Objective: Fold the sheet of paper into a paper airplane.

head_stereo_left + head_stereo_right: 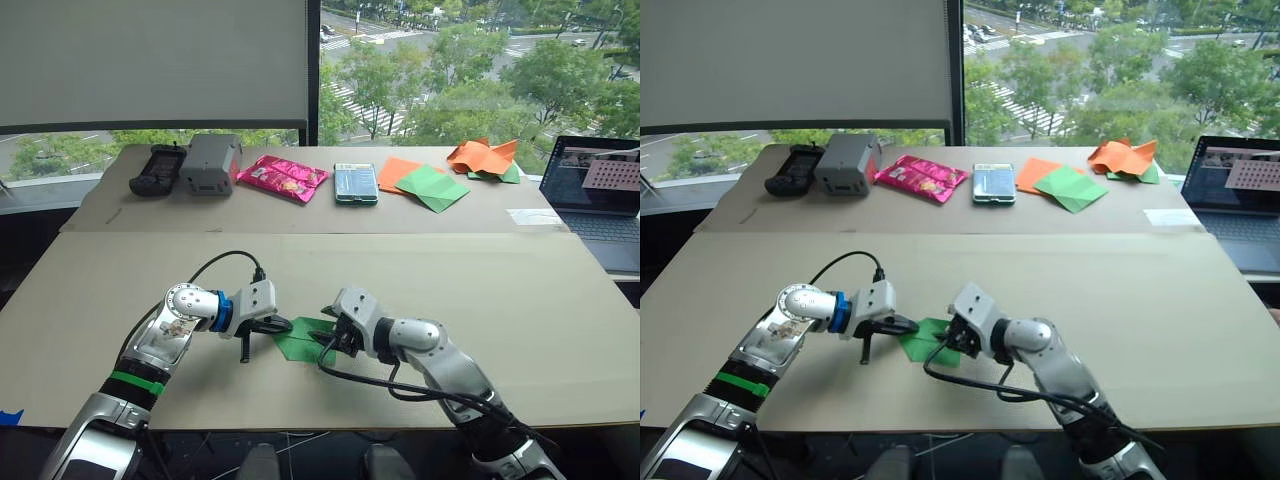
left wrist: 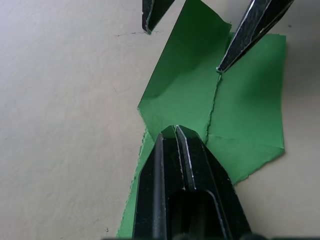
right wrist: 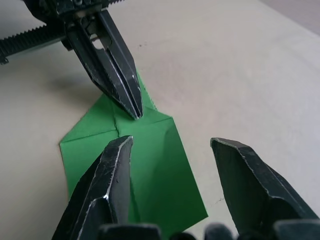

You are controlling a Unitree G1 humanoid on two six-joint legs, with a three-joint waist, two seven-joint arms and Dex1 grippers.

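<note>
We had the left gripper [image 2: 176, 131] pinched on the sheet of paper [image 2: 190, 95] – anchoring a flap. Right gripper [image 3: 172, 145] hovered spread at 3 o'clock, likely to press the crease.

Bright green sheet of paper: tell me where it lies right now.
The sheet of paper lies on the near table, close to its front edge, between the two tools: the left tool shut on its edge, the right tool open over it.

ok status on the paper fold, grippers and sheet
Left gripper shut, tips pressing the sheet of paper. Right gripper open over its right end. Sheet partly folded, flat on the table. Nothing in the way.
</note>
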